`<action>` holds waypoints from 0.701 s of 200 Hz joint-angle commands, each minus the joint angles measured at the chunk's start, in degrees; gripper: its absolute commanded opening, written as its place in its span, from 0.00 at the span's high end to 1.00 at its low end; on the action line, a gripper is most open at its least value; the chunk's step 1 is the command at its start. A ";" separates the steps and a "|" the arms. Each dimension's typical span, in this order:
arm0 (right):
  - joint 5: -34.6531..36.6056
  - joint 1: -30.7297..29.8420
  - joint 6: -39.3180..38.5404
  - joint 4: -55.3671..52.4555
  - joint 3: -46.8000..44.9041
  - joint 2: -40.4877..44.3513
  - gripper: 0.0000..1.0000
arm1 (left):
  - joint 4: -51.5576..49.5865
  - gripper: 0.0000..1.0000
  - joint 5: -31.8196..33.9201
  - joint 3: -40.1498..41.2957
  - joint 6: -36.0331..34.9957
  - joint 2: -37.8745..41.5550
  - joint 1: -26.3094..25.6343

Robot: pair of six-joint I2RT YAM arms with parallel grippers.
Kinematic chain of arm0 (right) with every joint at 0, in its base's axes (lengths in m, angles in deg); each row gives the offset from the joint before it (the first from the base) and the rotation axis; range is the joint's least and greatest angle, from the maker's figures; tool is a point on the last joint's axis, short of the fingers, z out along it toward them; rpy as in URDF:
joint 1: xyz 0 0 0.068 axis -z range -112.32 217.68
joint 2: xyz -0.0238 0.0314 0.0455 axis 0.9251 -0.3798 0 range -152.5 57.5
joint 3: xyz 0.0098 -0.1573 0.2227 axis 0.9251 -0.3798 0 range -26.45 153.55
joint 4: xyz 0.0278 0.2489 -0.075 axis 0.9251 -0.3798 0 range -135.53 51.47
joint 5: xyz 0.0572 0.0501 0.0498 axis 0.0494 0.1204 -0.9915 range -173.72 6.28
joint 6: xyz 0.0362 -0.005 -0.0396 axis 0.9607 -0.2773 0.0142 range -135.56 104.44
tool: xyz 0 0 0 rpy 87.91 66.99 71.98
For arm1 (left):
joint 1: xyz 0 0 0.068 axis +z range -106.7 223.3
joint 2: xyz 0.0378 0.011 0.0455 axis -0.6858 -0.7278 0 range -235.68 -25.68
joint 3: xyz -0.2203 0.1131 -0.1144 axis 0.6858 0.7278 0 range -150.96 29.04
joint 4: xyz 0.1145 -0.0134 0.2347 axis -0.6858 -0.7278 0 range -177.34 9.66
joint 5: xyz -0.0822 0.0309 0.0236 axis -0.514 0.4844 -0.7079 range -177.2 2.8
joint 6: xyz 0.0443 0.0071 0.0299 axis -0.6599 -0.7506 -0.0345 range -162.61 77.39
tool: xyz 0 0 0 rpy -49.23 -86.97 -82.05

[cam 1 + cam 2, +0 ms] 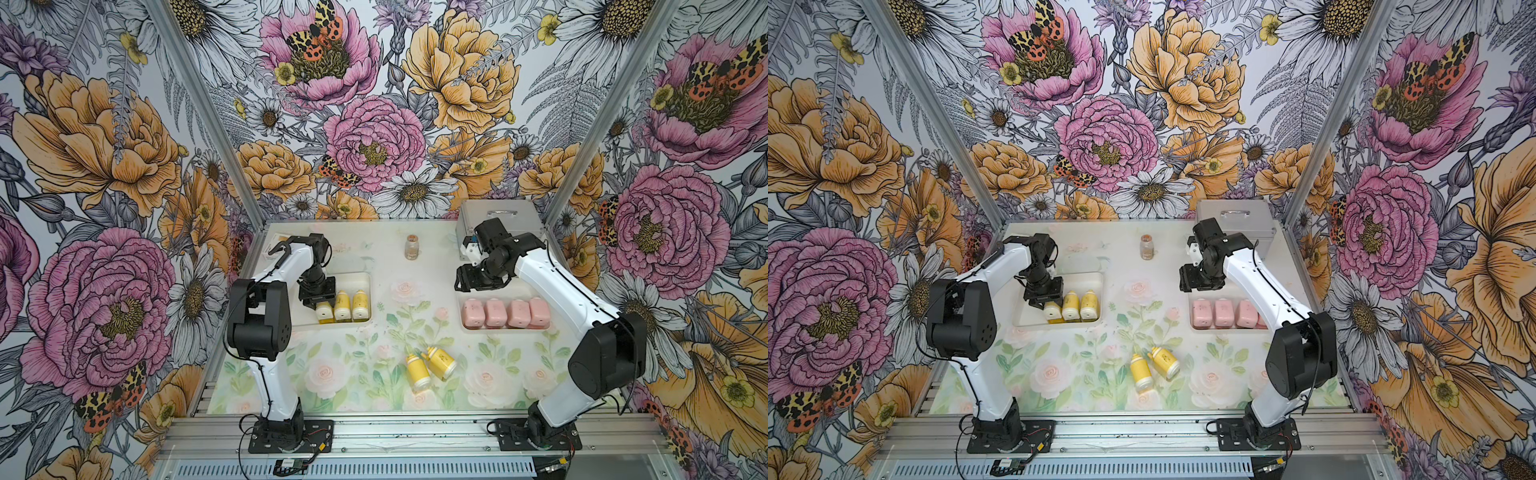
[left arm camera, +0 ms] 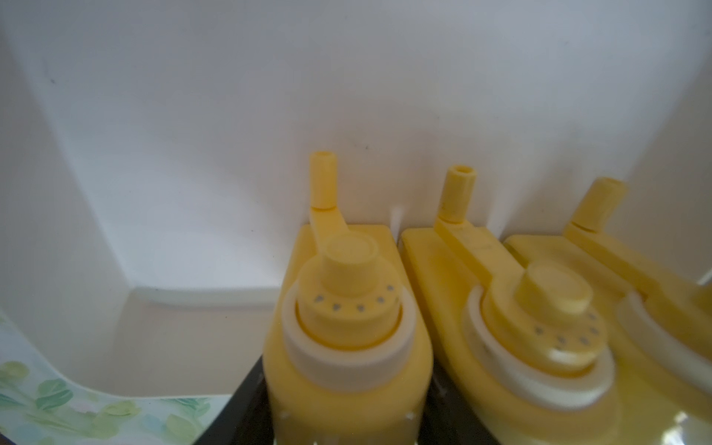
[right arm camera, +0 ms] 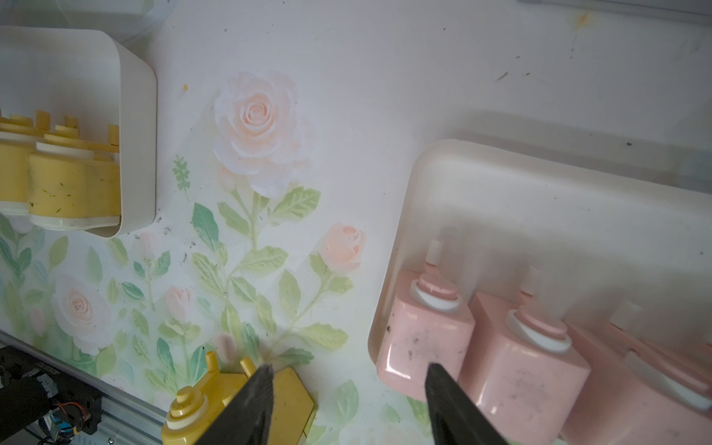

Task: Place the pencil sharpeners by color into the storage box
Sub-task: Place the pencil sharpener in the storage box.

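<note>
My left gripper (image 2: 343, 400) was clamped on a yellow sharpener (image 2: 346, 304) inside the white tray (image 2: 154, 162), two yellow neighbours (image 2: 539, 331) just beside it. My right gripper (image 3: 350, 370) stood spread and empty, the pink sharpeners (image 3: 520, 370) in a second tray (image 3: 539, 200) beside one finger, two loose yellow sharpeners (image 3: 185, 412) near the other

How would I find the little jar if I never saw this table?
Start at the flowery table and look to its far middle, beyond both white trays. The jar stands there alone; it is clear with brown inside, not yellow or pink.
</note>
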 commanded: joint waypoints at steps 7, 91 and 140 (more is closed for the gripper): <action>-0.23 -0.39 -0.47 1.15 -0.21 -0.27 0.35 | 2.10 0.71 -0.43 2.25 0.04 -1.29 -0.53; -0.40 -0.38 -0.47 1.15 0.01 -0.31 0.35 | 2.21 0.58 -0.18 2.42 0.39 -0.69 -0.47; -0.40 -0.40 -0.47 1.16 -0.06 -0.11 0.35 | 2.13 0.53 -0.06 1.98 0.88 0.35 -0.47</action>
